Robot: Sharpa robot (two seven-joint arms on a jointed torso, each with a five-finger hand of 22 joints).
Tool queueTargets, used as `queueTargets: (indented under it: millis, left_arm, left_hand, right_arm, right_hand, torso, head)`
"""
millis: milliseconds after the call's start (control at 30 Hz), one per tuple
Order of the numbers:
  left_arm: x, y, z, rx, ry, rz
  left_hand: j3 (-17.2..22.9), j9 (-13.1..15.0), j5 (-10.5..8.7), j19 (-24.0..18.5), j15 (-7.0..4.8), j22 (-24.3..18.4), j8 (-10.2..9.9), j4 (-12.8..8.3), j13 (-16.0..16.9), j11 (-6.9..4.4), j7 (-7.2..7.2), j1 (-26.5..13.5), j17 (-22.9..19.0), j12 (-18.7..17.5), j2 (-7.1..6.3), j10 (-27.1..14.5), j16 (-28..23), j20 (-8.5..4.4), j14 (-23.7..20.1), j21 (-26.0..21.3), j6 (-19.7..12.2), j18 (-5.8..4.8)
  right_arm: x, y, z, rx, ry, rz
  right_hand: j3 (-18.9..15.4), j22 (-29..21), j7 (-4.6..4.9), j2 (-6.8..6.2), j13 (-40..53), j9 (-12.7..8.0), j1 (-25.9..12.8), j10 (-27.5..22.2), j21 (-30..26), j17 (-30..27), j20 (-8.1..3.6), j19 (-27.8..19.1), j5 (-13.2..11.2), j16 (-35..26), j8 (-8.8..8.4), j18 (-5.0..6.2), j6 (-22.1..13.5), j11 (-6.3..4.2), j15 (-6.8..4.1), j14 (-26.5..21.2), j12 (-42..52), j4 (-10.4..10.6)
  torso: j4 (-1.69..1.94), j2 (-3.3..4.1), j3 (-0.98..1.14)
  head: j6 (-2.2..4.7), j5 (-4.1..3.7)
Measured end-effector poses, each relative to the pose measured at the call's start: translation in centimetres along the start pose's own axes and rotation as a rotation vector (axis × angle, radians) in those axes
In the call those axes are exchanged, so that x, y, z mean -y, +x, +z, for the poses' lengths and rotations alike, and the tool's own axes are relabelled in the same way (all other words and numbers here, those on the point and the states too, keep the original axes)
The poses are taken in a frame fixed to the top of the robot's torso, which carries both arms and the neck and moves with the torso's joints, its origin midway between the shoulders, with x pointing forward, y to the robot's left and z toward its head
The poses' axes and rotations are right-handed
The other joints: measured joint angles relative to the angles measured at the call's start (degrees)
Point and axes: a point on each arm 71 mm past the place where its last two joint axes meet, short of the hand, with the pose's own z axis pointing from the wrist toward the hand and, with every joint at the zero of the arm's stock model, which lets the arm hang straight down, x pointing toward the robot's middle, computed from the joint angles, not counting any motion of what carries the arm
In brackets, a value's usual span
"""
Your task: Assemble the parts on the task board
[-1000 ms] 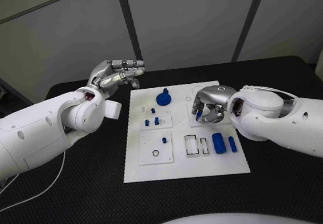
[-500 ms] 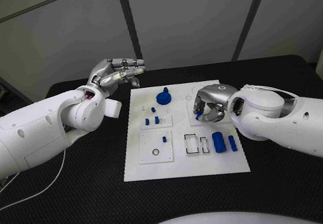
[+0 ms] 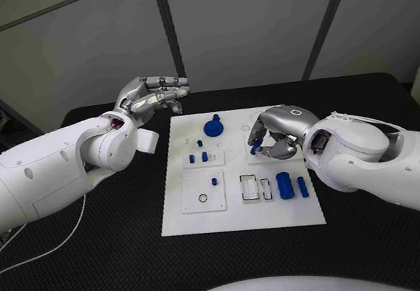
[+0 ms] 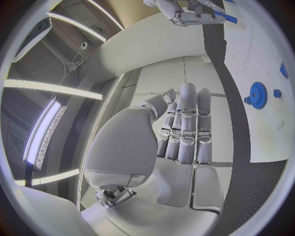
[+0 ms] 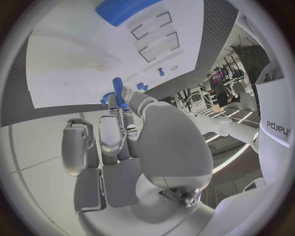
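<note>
Pinching a small blue peg [image 3: 257, 141] over centre-frame white plastic task board [image 3: 243, 218], right hand [image 3: 275, 136] works mid-task; left hand [image 3: 152, 95], upper left, is curled on nothing; blue gear [image 3: 212, 126] looks seated, blue bars [image 3: 284, 185] lie loose.

— What do the arms look like?
— Both are smooth white shells, rounded and bulky, with small dark round holes along the casing. A thin white cable trails beside each.
— And the hands?
— The left hand [image 3: 152, 93] and right hand [image 3: 277, 131] are silver metal, with segmented fingers [image 4: 187, 129] (pale grey pads on their inner faces). The robot's torso carries dark "sharpa" lettering.
</note>
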Motion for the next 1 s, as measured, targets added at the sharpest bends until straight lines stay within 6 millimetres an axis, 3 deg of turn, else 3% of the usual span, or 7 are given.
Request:
queueTargets:
  millis: [300,533,1000]
  left_arm:
    - [-0.1,0.3,0.2,-0.004,0.000,-0.002]
    - [-0.1,0.8,0.5,-0.013,0.002,-0.007]
    - [-0.2,1.4,0.8,-0.026,0.004,-0.012]
  left_hand:
    - [0.00,0.00,0.00,0.00,0.00,-0.01,0.00,0.00,0.00,0.00,0.00,-0.01,0.00,0.00,0.01,0.00,0.00,0.00,0.00,0.00,0.00,0.01]
    - [0.00,0.00,0.00,0.00,0.00,-0.04,0.00,0.00,0.00,0.00,0.00,-0.24,0.00,0.00,0.24,0.00,0.00,0.00,0.00,0.00,0.00,0.00]
    - [0.00,0.00,0.00,0.00,0.00,-0.04,0.00,0.00,0.00,0.00,0.00,-0.23,0.01,0.01,0.23,0.00,0.01,0.00,0.00,0.00,0.00,0.00]
  right_arm:
    - [-4.8,-0.4,0.5,0.041,-0.127,0.073]
    - [-8.8,1.2,1.6,0.019,-0.235,0.133]
    - [-10.3,5.0,2.6,-0.078,-0.284,0.132]
  right_hand:
    - [-0.11,-0.01,0.00,0.00,0.06,0.02,0.00,-0.01,0.00,-0.27,0.00,0.00,-0.01,0.00,0.00,0.00,0.00,0.00,0.00,0.00,-0.02,-0.21]
    - [0.05,-0.01,0.00,-0.01,0.15,0.02,0.00,-0.01,0.00,-0.38,0.00,0.00,-0.04,0.00,-0.01,0.01,0.00,-0.01,0.00,0.00,-0.45,-0.37]
    - [0.25,-0.01,0.00,-0.02,0.13,0.01,-0.01,-0.01,0.00,-0.54,0.01,0.00,-0.15,-0.01,-0.34,0.01,0.00,-0.01,0.01,0.00,-0.89,-0.57]
  torso:
    - [0.06,0.13,-0.01]
    - [0.17,0.20,-0.03]
    - [0.02,0.19,-0.02]
  head:
    - [-0.24,0.49]
    - [-0.64,1.26]
    - [-1.42,2.25]
